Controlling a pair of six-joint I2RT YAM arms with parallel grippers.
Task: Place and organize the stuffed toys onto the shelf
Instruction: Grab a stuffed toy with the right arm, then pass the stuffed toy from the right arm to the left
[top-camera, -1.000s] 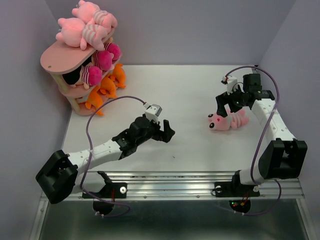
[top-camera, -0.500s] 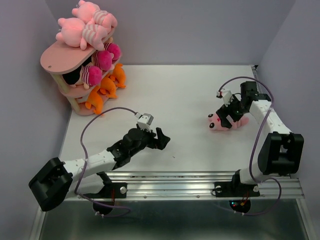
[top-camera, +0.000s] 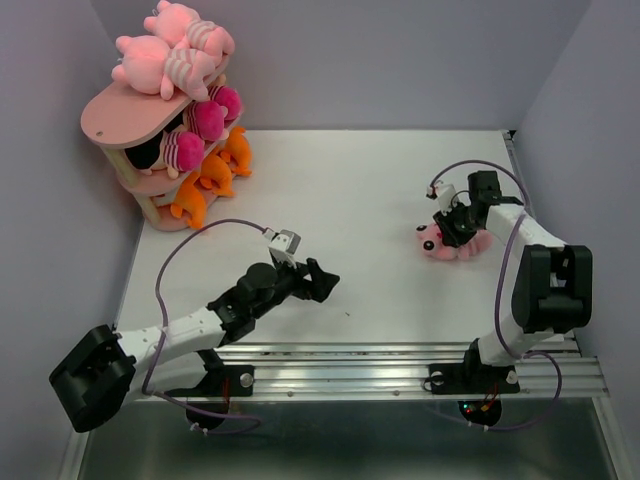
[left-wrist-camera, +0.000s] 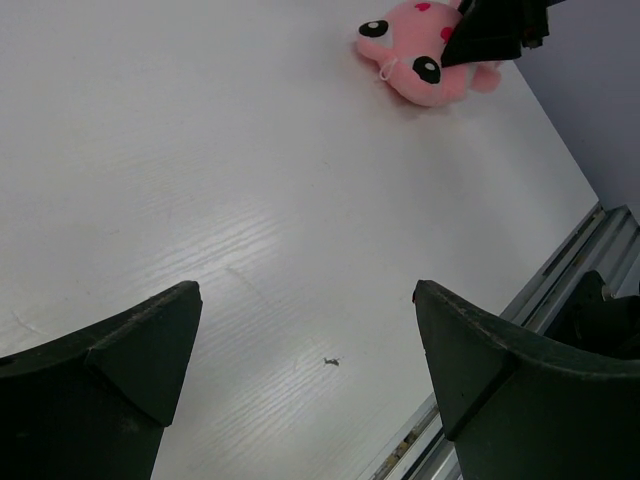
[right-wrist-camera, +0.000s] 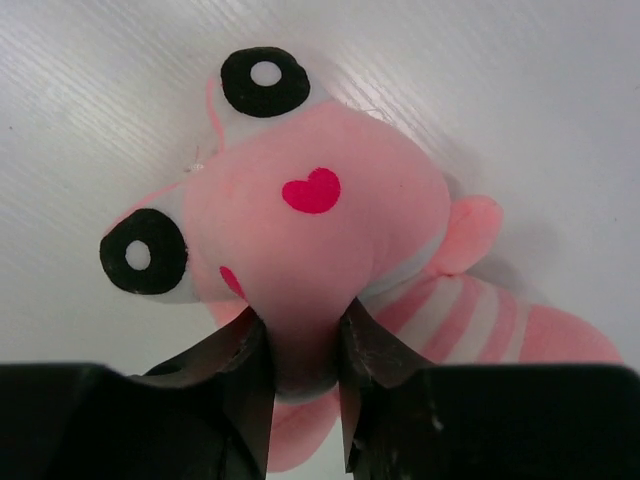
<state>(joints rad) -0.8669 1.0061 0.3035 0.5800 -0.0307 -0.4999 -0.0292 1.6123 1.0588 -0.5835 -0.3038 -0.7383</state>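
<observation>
A light pink striped stuffed toy (right-wrist-camera: 320, 240) lies on the white table at the right (top-camera: 438, 243); it also shows at the top of the left wrist view (left-wrist-camera: 415, 55). My right gripper (right-wrist-camera: 300, 345) is shut on it, both fingers pinching the plush of its head. My left gripper (left-wrist-camera: 305, 345) hangs open over bare table near the front edge (top-camera: 322, 280), far from any toy. The pink shelf (top-camera: 120, 118) stands at the back left. Pink striped toys (top-camera: 170, 55) are piled on its top board, magenta dolls (top-camera: 200, 125) sit on the middle tier and orange toys (top-camera: 205, 180) on the bottom.
Purple-grey walls close in the table at the back and both sides. A metal rail (top-camera: 380, 365) runs along the near edge by the arm bases. Cables loop from both arms over the table.
My right gripper dropped onto the pink toy and its jaws closed on it. My left arm drew back a little toward the near left, still open.
</observation>
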